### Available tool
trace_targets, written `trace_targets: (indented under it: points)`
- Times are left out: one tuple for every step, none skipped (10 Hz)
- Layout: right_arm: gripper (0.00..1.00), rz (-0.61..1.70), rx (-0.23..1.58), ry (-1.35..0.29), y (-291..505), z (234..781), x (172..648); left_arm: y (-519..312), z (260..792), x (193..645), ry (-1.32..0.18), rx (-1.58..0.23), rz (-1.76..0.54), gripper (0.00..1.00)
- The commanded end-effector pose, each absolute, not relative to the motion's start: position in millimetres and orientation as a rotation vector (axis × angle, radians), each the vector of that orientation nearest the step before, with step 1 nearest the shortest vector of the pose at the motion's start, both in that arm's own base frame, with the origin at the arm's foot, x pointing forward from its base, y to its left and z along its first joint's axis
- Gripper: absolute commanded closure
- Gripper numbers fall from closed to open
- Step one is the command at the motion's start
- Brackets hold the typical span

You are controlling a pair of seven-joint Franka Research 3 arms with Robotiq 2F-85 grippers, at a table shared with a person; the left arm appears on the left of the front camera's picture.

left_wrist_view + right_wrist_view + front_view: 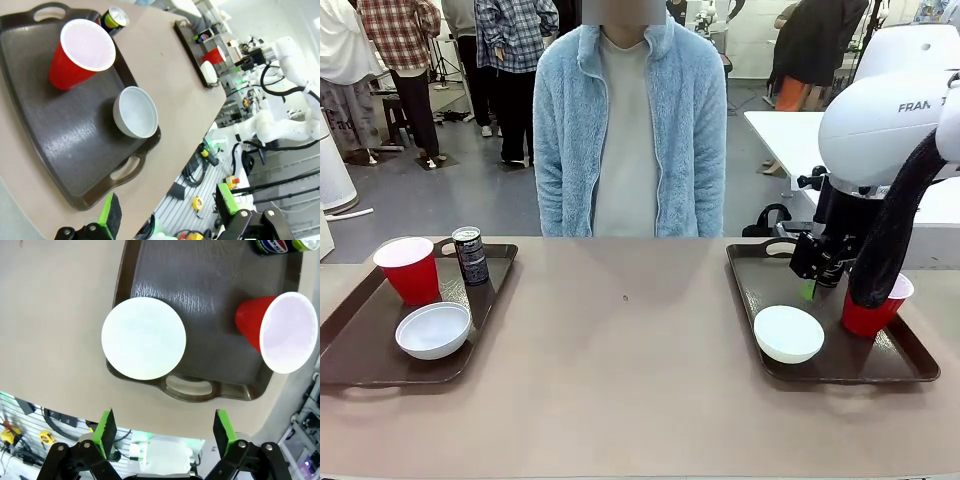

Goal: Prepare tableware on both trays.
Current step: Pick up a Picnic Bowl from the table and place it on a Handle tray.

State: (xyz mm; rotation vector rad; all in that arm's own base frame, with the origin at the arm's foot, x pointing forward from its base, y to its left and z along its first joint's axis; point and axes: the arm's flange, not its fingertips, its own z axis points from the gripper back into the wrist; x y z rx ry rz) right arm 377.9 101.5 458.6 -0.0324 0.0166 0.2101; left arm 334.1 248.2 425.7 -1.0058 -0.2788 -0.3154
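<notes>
Trays [365, 340] each holding cup, bowl, can, right tool [817, 268] jaws apart above right tray, left tool [167, 212] apart.

A matte beige counter [630, 390] spans the foreground. Behind it lies a grey smooth floor [450, 200], where several people stand at the far left. A white rectangular table [785, 135] sits at the right.

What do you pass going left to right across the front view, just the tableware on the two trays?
Red cup → left bowl → drink can → right bowl → second red cup, partly behind the right arm.
</notes>
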Motion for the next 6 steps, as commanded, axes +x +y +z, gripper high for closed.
trace_targets:
  points:
    - [0.00, 0.225, -0.023, 0.011, 98.3, 448.7, 387.2, 248.7, 427.3, 332.0, -0.291, -1.013, -0.316, 0.00]
    - [0.00, 0.225, -0.023, 0.011, 98.3, 448.7, 387.2, 248.7, 427.3, 332.0, -0.291, -1.013, -0.316, 0.00]
    - [0.00, 0.225, -0.023, 0.011, 98.3, 448.7, 387.2, 248.7, 427.3, 332.0, -0.291, -1.013, -0.316, 0.00]
    - [0.00, 0.225, -0.023, 0.011, 98.3, 448.7, 387.2, 248.7, 427.3, 332.0, -0.291, -1.013, -0.316, 0.00]
    - [0.00, 0.225, -0.023, 0.011, 98.3, 448.7, 387.2, 248.7, 427.3, 332.0, -0.291, -1.013, -0.316, 0.00]
    - [0.00, 0.225, -0.023, 0.011, 98.3, 448.7, 387.2, 248.7, 427.3, 332.0, -0.291, -1.013, -0.316, 0.00]
